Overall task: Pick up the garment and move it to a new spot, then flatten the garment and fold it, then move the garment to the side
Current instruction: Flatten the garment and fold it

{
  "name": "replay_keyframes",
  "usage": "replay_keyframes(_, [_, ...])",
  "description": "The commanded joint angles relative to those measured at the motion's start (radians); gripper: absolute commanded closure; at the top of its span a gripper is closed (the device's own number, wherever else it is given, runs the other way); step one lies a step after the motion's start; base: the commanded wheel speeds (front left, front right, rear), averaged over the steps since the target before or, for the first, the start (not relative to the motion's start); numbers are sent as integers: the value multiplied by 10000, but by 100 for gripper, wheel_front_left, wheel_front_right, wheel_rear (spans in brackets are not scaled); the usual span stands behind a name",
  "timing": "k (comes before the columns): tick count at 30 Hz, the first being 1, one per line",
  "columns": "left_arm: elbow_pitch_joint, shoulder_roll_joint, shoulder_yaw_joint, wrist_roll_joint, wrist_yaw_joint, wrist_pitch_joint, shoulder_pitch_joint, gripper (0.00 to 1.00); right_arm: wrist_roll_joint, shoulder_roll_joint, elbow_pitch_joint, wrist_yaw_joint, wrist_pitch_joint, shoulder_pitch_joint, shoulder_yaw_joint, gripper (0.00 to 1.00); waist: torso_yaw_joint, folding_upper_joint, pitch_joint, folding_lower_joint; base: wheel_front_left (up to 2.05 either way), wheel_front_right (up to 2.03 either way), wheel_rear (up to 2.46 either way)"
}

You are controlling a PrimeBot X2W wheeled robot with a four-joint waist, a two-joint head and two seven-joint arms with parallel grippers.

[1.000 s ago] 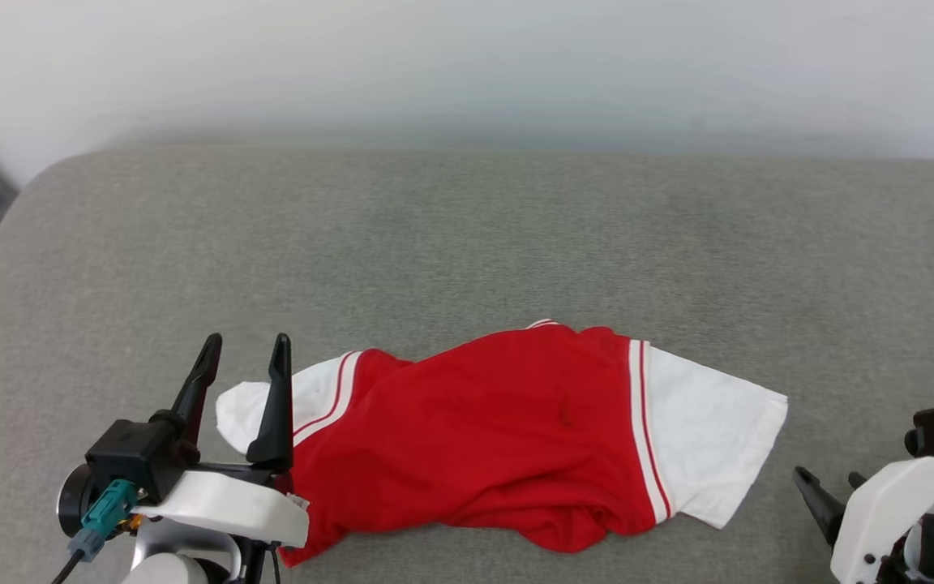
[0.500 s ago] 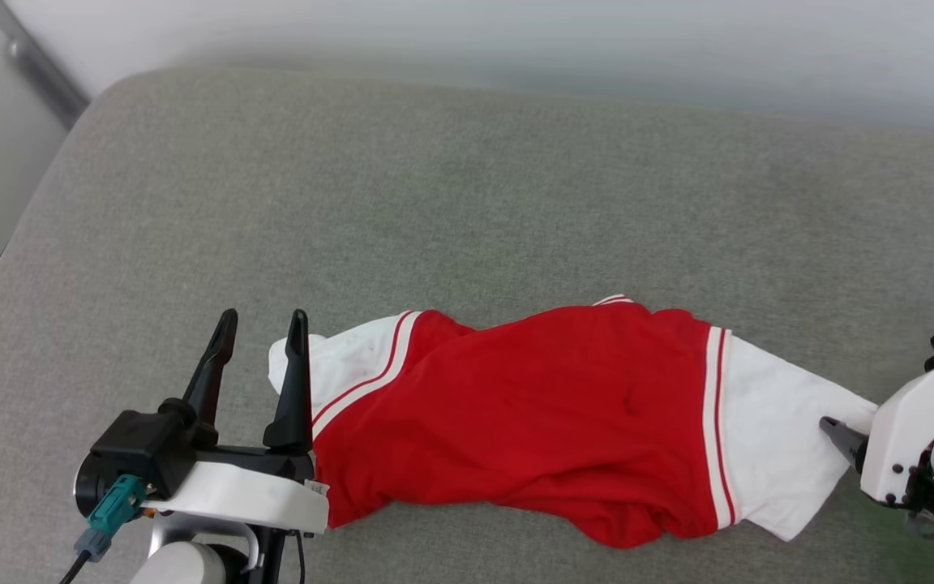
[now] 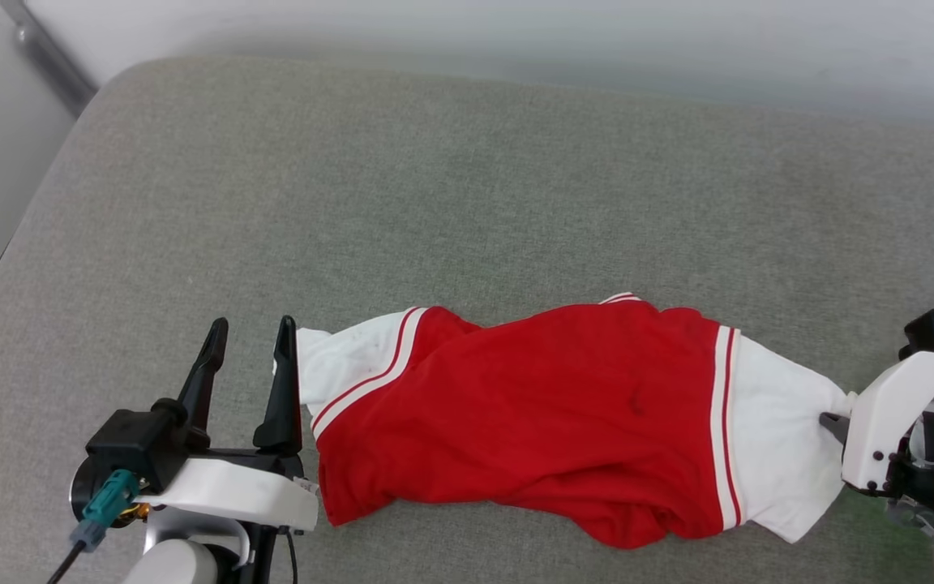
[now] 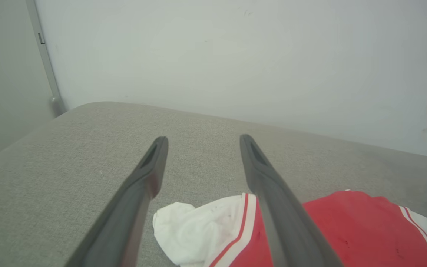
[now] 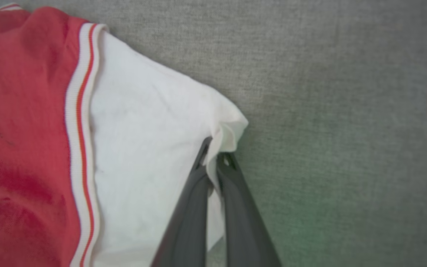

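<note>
Grey woven upholstered surface point(image 3: 467, 178) against a pale wall point(image 3: 516, 32). Garment point(image 3: 532, 422) lying rumpled on it, stretched out between the two sets of jaws: red body in the middle, one white sleeve at each end.

Sleeve nearer the right jaws point(image 5: 150, 129): outer corner pinched in those jaws, closed tight on a bunched fold of white cloth. Fabric puckered right at the tips; rest of sleeve spread flat to one side of them. Past the sleeve, red-and-white striped trim point(image 5: 82, 111), then red cloth with soft creases.

Sleeve nearer the left jaws point(image 4: 195, 230): lying low in the gap between them, folded-over edge showing. Left jaws wide open, gripping nothing. One finger point(image 4: 272, 207) crossing in front of the striped band; contact with cloth not possible to judge. Other finger point(image 4: 135, 200) over bare upholstery only.

Beyond the left jaws, a grey vertical rail point(image 4: 46, 63) at the wall, just off the rounded corner of the surface.
</note>
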Motion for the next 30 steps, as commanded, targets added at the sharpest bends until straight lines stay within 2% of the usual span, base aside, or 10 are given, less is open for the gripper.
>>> replay_keyframes(1, [53, 97, 76, -79, -23, 3, 106, 0, 17, 3, 30, -3, -86, 167, 60, 100, -150, 0, -211, 0, 0, 0, 0])
replay_keyframes(5, [100, 415, 288, -374, -189, 352, 7, 0, -77, -146, -504, -3, -313, 226, -74, 100, -402, 0, -472, 0, 0, 0, 0])
replay_keyframes(9, [183, 954, 572, -894, -481, 1171, -292, 0, -218, -203, -1173, -3, -360, 429, -230, 100, -749, 0, -617, 0, 0, 0, 0])
replay_keyframes(16, [899, 2039, 721, -2365, -1402, 3753, -1044, 0, -369, 19, -2275, -5, -221, 637, -369, 100, -1515, 0, -244, 0, 0, 0, 0])
replay_keyframes(17, [899, 2039, 721, -2365, -1402, 3753, -1044, 0, -369, 19, -2275, -5, -221, 637, -369, 100, -1515, 0, -244, 0, 0, 0, 0])
replay_keyframes(21, [1642, 2563, 689, -3045, -1794, 5208, -1535, 0, -421, 225, -2657, -5, -238, 545, -283, 100, -1925, 0, 224, 0, 0, 0, 0])
replay_keyframes(27, [2598, 2898, 410, -3741, -2234, 6832, -2093, 0, -389, 429, -2624, -5, -502, 355, -90, 100, -2347, 0, 853, 0, 0, 0, 0])
replay_keyframes(30, [3051, 2885, 186, -3989, -2346, 7517, -2216, 0, -365, 482, -2521, -5, -640, 221, -12, 100, -2479, 0, 1048, 0, 0, 0, 0])
